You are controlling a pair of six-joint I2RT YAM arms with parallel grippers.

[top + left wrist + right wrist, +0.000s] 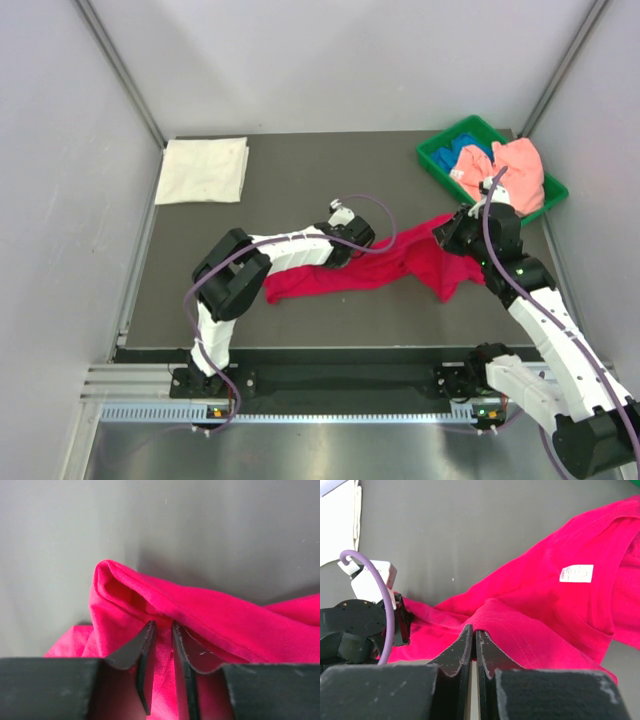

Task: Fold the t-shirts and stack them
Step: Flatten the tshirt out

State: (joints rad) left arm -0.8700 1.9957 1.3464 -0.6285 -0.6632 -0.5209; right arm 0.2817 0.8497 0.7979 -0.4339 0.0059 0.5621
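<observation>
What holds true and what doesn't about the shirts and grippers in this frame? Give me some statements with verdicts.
1. The left gripper is closing and the right gripper is shut on the red t-shirt. True.
2. The white t-shirt lies crumpled in the green bin. False: it lies folded flat at the far left corner of the table.
3. The pink t-shirt lies in the bin. True.
4. The blue t-shirt is spread on the table. False: it is bunched in the bin, beside the pink one.

Back-left folded shirt (202,170), back-right bin (432,160) (shirts (515,170) inside)
</observation>
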